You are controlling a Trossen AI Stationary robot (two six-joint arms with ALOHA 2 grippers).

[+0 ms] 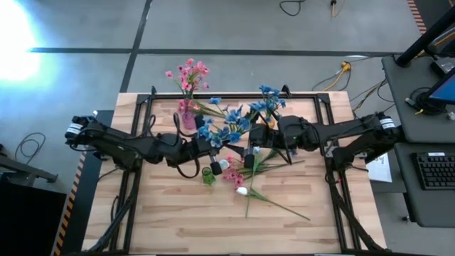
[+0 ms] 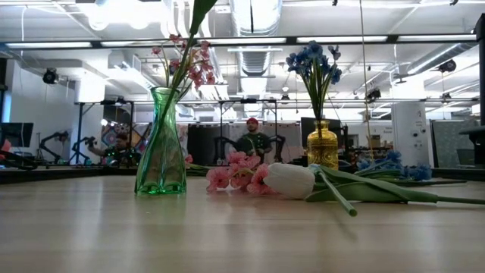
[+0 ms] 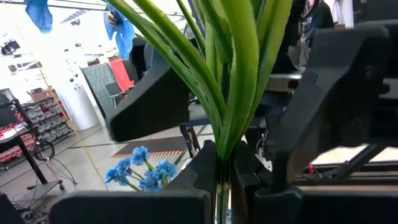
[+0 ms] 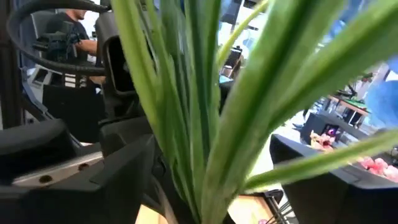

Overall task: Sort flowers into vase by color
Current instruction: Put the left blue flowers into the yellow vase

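1. My left end effector (image 3: 219, 177) is clamped tight on a bunch of green stems (image 3: 233, 93), mid-worktop, with blue blossoms (image 1: 226, 129) fanning out above it in the high view.
2. My right end effector (image 1: 257, 135) sits just beside the left one, facing it across the same bunch. Its jaws stand wide, and its wrist view is filled with stems passing between them, so I read it as around the bunch but not gripping. This looks like a handover.
3. To do it well, I'd close the right side on the stems a little clear of the left's pinch point, squarely across the bunch so no stem slips out, and only then let the left go.
4. The blue bunch belongs, I judge, in the gold vase (image 2: 322, 145), which already has blue flowers (image 2: 313, 59) in it. The pink vase (image 2: 161, 144) carries pink ones (image 2: 188, 67).
5. Left to sort, lying on the worktop (image 1: 178, 220) near the arms: a pink sprig (image 2: 231, 176) and a white tulip (image 2: 289, 180), touching each other in the low view.
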